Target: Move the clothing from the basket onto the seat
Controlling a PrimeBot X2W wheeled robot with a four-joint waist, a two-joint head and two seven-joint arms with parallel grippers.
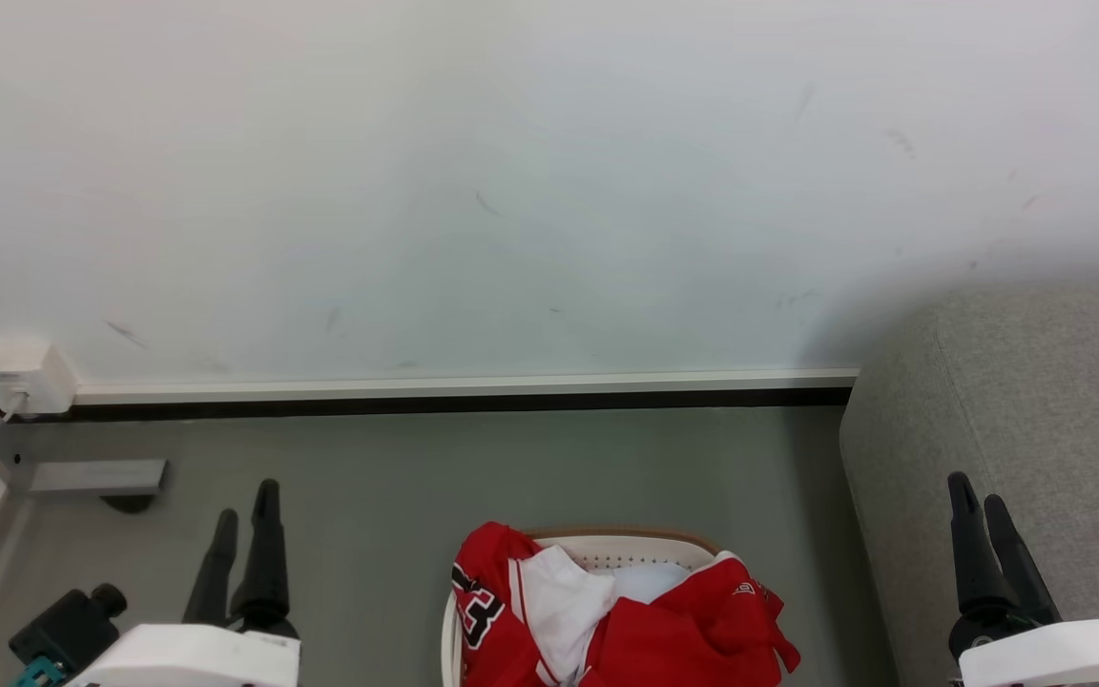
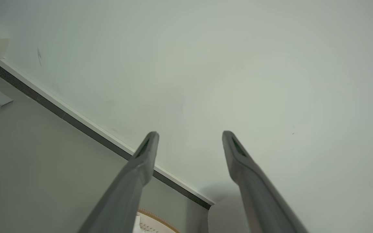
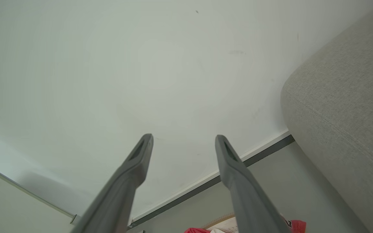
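- The clothing [image 1: 626, 620] lies heaped in the basket [image 1: 607, 544], spilling over its left and right rims. The heap's long axis runs across me, left to right.
- The basket stands on the floor [image 1: 397, 477], just beside the seat [image 1: 1036, 429], between my grippers and lower than both.
- My left gripper [image 1: 246, 503] and right gripper [image 1: 978, 489] are empty, fingers parted.
- Neither is clearly nearer, but I judge the right arm the apter, as the seat is on its side.

Fig. 1. Surfaces before you.
Your clothing [image 1: 693, 630] is smooth red cloth; basket [image 1: 626, 551], perforated plastic; seat [image 1: 1036, 401], matt woven fabric.
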